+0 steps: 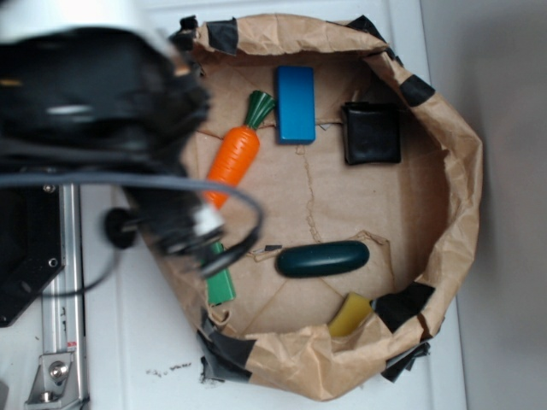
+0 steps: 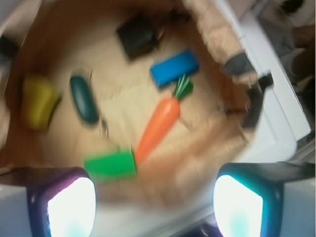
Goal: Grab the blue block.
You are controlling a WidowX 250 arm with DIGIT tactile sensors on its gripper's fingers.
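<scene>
The blue block (image 1: 295, 104) lies flat on the brown paper at the back of the paper-walled bin, just right of the carrot's green top. It also shows in the wrist view (image 2: 174, 68), above the carrot (image 2: 159, 127). My gripper (image 2: 154, 202) is open and empty, its two pads wide apart at the bottom of the blurred wrist view, high over the bin's near-left edge, far from the block. In the exterior view the arm (image 1: 102, 111) fills the left side and hides the gripper.
An orange carrot (image 1: 236, 154), a green rectangular block (image 1: 221, 286), a dark green oval piece (image 1: 322, 259), a yellow piece (image 1: 351, 315) and a black square (image 1: 372, 132) lie in the bin. Crumpled paper walls (image 1: 457, 171) ring it.
</scene>
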